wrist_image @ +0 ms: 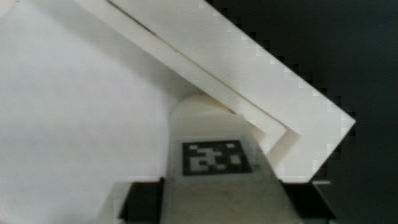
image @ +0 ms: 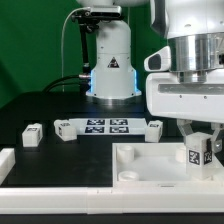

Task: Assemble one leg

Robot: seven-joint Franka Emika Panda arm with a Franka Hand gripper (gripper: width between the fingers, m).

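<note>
Nearest to the exterior camera lies the tray point(image: 150, 170), its raised rim along the front; a second white part point(image: 8, 165) lies at the edge, at about 9 o'clock from it. I hold the leg point(image: 196, 153) upright between my fingers, tag facing outward, so my gripper point(image: 198, 150) is closed narrowly on it. I keep it low over the tray's corner on the exterior view's right, because I judge that its seat is there. In the wrist view the leg point(wrist_image: 215, 152) sits between my two dark pads point(wrist_image: 143, 203), and the tray's rim point(wrist_image: 231, 70) runs diagonally close behind it; I cannot tell if the leg already touches the tray floor.

Going outward, at about 10 o'clock from the leg lies the marker board point(image: 105, 126), well apart. Another leg point(image: 33, 135) rests further toward the exterior view's left, out of my way. Behind stands a robot base point(image: 111, 60).

Next, I think, comes letting go of the leg in the corner; a tilted leg could jam.
</note>
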